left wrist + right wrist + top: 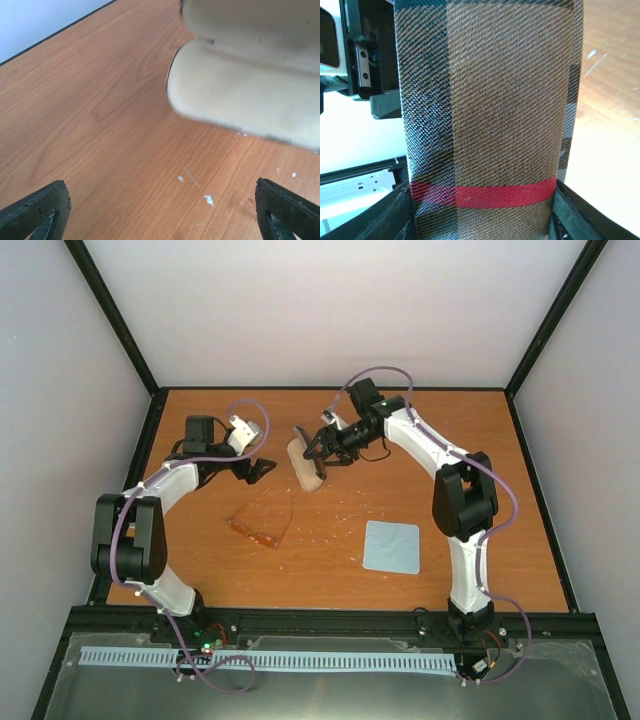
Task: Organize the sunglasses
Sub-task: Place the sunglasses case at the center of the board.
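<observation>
— Two claws in view; which sits nearer the sunglasses (pixel 262 524)?
— The left claw (pixel 258 471). Its fingers (pixel 35 212) stand wide apart with nothing between them. The sunglasses lie on the table (pixel 450 440) just below it in the overhead view, left of centre.
— Long axis?
— Front bar runs left to right, slightly slanted; the arms point toward the top of the picture, toward that claw.
— And the right claw (pixel 318 450)?
— Clamped on the open case (pixel 306 465), upper centre. Judgement: the left arm fetches, moving toward the picture's lower edge.
</observation>
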